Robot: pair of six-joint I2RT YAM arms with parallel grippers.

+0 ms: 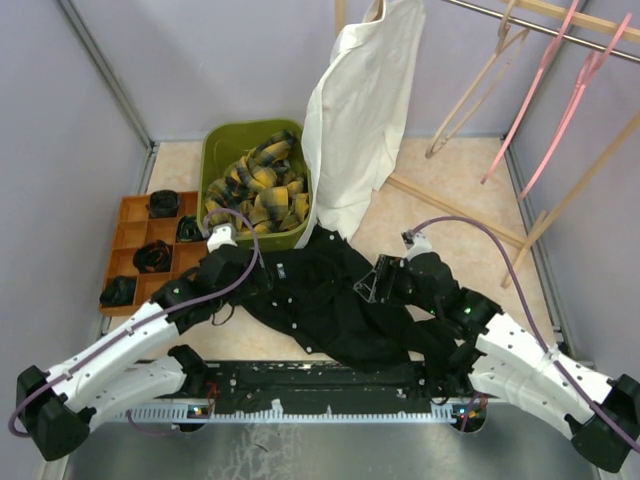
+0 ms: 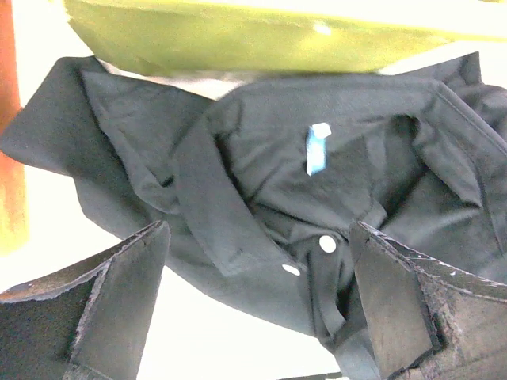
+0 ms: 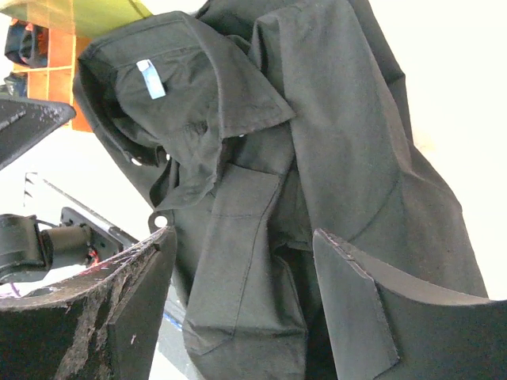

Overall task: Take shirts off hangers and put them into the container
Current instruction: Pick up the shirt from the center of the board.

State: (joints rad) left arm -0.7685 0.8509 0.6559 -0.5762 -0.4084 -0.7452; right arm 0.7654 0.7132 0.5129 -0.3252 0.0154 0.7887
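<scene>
I judged the black shirt [image 1: 330, 310] mid-transfer; it lay crumpled just beneath the left gripper [image 2: 257, 237], jaws wide apart, and the right gripper [image 3: 244, 237], jaws parted, both empty; the container [image 1: 215, 140] sat just beyond the left, so next came a pinch and lift over its rim.

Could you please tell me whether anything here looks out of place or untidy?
Yes: the black shirt lies crumpled on the table, outside the green container, which holds the plaid shirt.

Overhead view from behind; both wrist views close over one black shirt [image 2: 261, 198]
</scene>
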